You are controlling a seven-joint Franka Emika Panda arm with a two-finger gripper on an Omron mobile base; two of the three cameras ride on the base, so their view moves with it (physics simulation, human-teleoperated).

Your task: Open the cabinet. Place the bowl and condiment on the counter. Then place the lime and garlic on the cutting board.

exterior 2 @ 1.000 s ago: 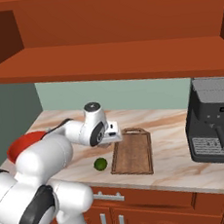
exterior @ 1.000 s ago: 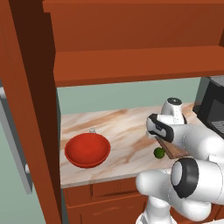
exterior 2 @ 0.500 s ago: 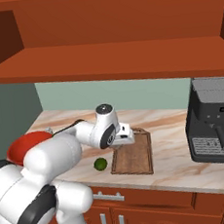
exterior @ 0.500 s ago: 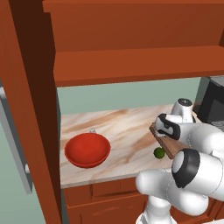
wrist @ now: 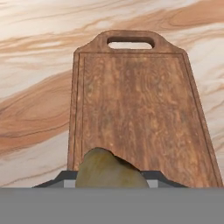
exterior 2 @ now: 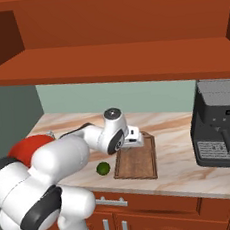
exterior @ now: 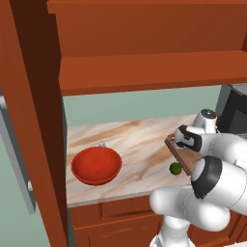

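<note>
Red bowl (exterior: pixel 96 165) empty on counter (exterior: pixel 140 142), garlic (wrist: pixel 109 169) in end effector (exterior 2: pixel 139 137)

Pale green wall (exterior 2: pixel 135 92) behind; black coffee machine (exterior 2: pixel 220 128) at right; reddish-brown drawers (exterior 2: pixel 162 215) below
</note>
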